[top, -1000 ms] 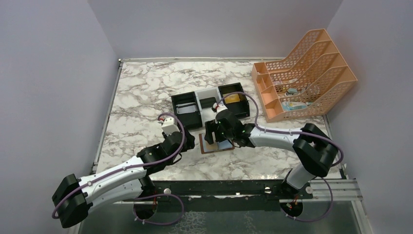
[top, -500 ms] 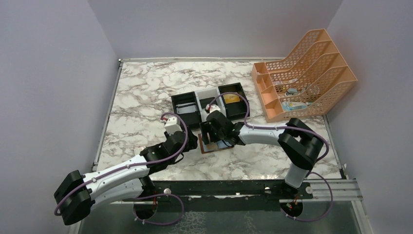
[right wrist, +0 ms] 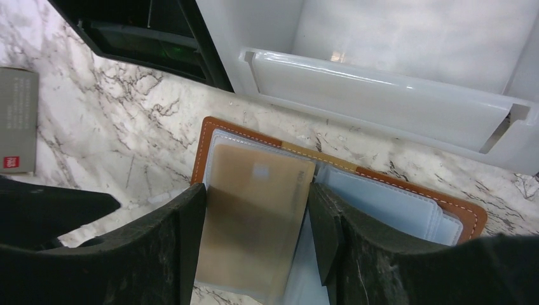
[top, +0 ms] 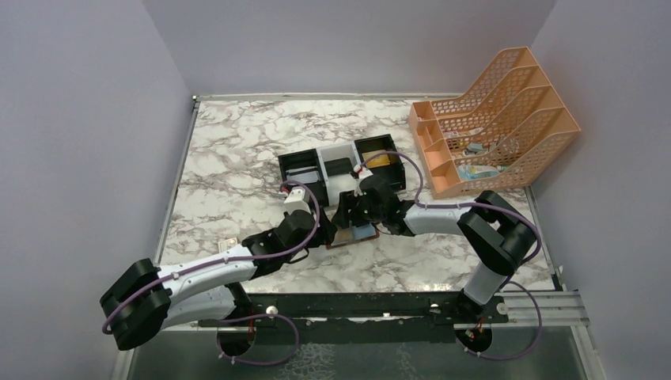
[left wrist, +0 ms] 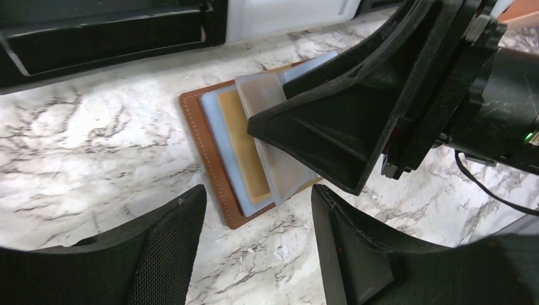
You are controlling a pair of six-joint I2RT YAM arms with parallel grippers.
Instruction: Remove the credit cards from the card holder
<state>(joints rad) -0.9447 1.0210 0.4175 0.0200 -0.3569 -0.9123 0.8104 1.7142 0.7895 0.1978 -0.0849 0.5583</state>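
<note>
The right gripper [right wrist: 256, 190] stands directly over the open card holder [right wrist: 202, 152]. Its two fingers [right wrist: 184, 254] are set against the long edges of a frosted clear sleeve of the card [right wrist: 260, 210] holder, which fills the gap between them, so it is grasping that sleeve. The left gripper [left wrist: 257, 194] hovers just at the card holder's left edge with its fingers spread wide and only bare marble and the holder's rim between them, so it is released and empty. The marble table [top: 237, 150] carries the card holder near its middle. An orange file rack [top: 494, 119] stands well beyond the card holder and to its right. A three-bin tray [top: 305, 157], black, white and black, sits just behind the card holder, and something yellow [top: 378, 159] lies in its right bin. The card holder lies flat and opened out, its brown stitched border framing blue-grey pockets [right wrist: 394, 203]. In the left wrist view a gold card [left wrist: 238, 140] lies in the holder beside the frosted sleeve. A small grey item [right wrist: 16, 121] with a red mark lies on the table to the card holder's left, well apart from it.
</note>
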